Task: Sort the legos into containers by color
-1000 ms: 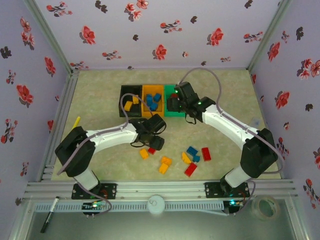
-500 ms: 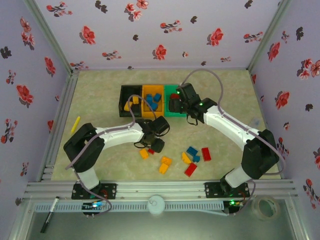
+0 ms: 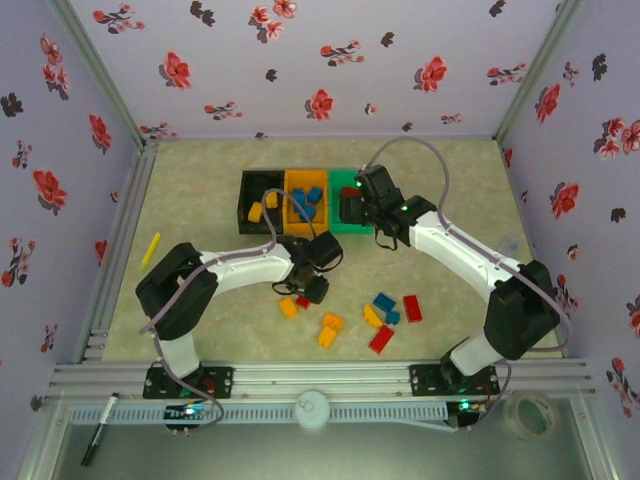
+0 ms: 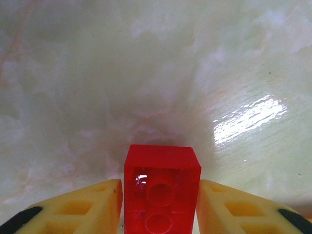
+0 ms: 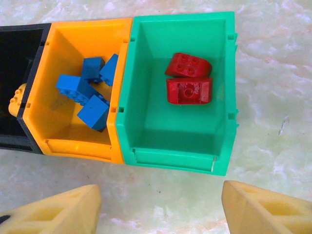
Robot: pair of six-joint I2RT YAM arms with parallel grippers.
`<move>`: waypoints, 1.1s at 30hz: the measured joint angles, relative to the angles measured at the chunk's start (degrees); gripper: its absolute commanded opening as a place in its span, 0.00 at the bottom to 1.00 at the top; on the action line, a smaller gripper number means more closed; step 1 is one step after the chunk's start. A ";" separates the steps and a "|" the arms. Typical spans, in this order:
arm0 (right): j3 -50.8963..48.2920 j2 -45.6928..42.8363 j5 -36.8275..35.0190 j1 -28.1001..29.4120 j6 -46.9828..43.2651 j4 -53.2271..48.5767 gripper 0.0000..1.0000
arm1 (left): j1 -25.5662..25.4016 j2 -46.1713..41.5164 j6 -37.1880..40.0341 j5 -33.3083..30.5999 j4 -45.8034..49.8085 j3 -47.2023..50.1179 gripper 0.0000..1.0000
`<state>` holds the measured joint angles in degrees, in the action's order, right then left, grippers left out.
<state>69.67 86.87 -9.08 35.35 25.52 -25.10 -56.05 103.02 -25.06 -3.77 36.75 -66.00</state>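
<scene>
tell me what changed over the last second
The left claw closed onto the red brick as that arm's elbow swung toward the middle. The right claw stayed open above the green bin, and the other loose bricks did not move.

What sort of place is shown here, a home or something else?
Most likely a robot test booth, not a home: a left arm and a right arm bolted by an aluminium rail, flowered panels walling in a small tabletop, and three joined bins for sorting.
</scene>
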 measured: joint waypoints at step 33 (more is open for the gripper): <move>-8.24 -10.54 0.02 -5.84 0.00 0.28 0.67 | 4.74 0.50 0.63 -3.82 5.31 -18.73 0.29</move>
<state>61.43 76.34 -9.06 29.52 25.52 -24.82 -51.31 103.53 -24.43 -7.60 42.06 -84.73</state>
